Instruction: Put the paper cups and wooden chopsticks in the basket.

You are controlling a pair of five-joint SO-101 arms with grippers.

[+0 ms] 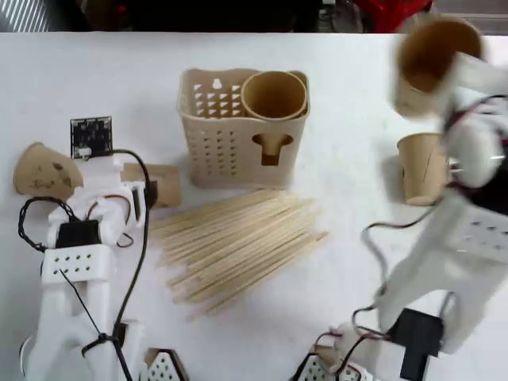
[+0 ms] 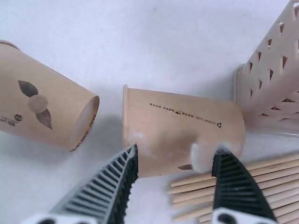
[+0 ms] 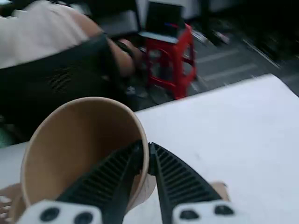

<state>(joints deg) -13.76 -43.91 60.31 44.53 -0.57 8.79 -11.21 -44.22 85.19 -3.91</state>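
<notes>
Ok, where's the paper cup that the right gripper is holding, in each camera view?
High view: the paper cup is upper right, held up, a lying cup below it in the picture.
Right wrist view: close up, its wall pinched by the right gripper, one finger inside.
Left wrist view: faces a lying cup and the basket instead.
Shared landmark: the white table.

Bright, even light fell from above on the white table (image 1: pixel 95 79); the basket (image 1: pixel 222 155) and the lying paper cup (image 2: pixel 177 130) cast soft, short shadows, the room (image 3: pixel 233 37) beyond lay dim
</notes>
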